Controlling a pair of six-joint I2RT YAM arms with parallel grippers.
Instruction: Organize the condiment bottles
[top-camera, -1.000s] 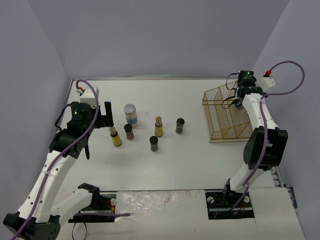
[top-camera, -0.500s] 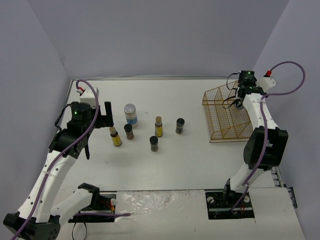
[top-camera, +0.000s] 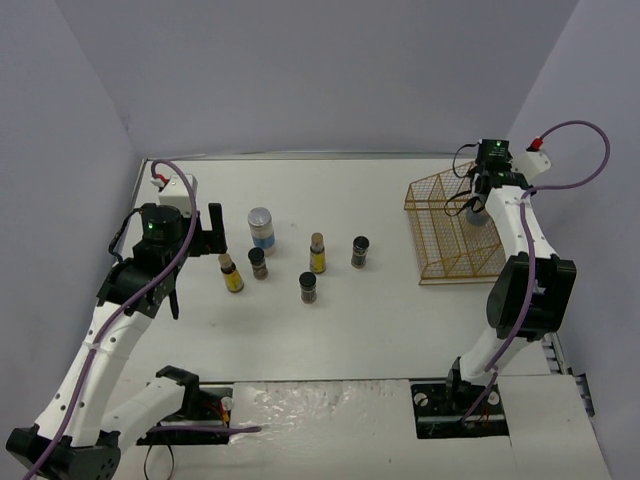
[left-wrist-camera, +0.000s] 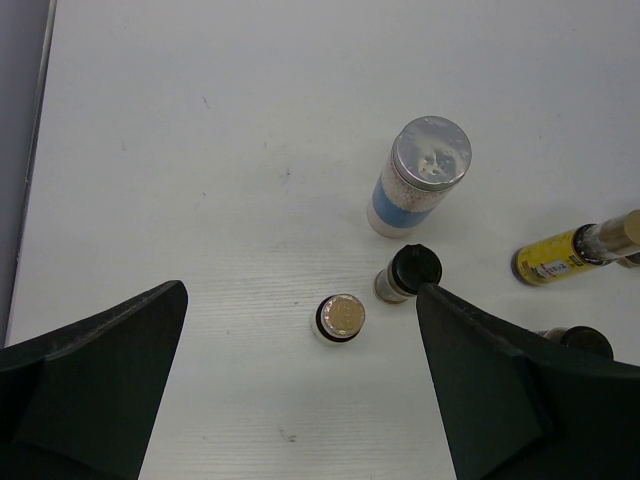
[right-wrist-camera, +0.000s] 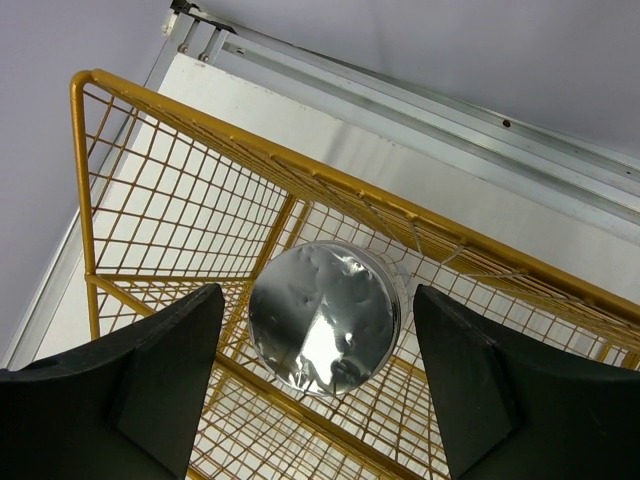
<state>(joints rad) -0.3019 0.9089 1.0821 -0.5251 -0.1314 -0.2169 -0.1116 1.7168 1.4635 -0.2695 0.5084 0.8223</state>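
My left gripper (top-camera: 207, 234) is open and empty, hovering above the left group of condiment bottles. In the left wrist view, between and beyond its fingers (left-wrist-camera: 300, 292), stand a gold-lidded slim yellow bottle (left-wrist-camera: 341, 317), a black-capped dark jar (left-wrist-camera: 414, 268) and a clear silver-lidded jar with a blue label (left-wrist-camera: 422, 175). A second yellow bottle (top-camera: 317, 253) and two more dark jars (top-camera: 360, 251) (top-camera: 308, 288) stand mid-table. My right gripper (right-wrist-camera: 318, 292) is open above the second silver-lidded jar (right-wrist-camera: 323, 317), which stands inside the gold wire basket (top-camera: 440, 225), with gaps on both sides.
The wire basket's rim (right-wrist-camera: 250, 140) surrounds the right gripper's fingers closely. The back wall rail (right-wrist-camera: 420, 90) runs just behind the basket. The left wall stands close to the left arm.
The right gripper has drawn up slightly from the jar in the basket. The left arm and the table bottles have not moved.
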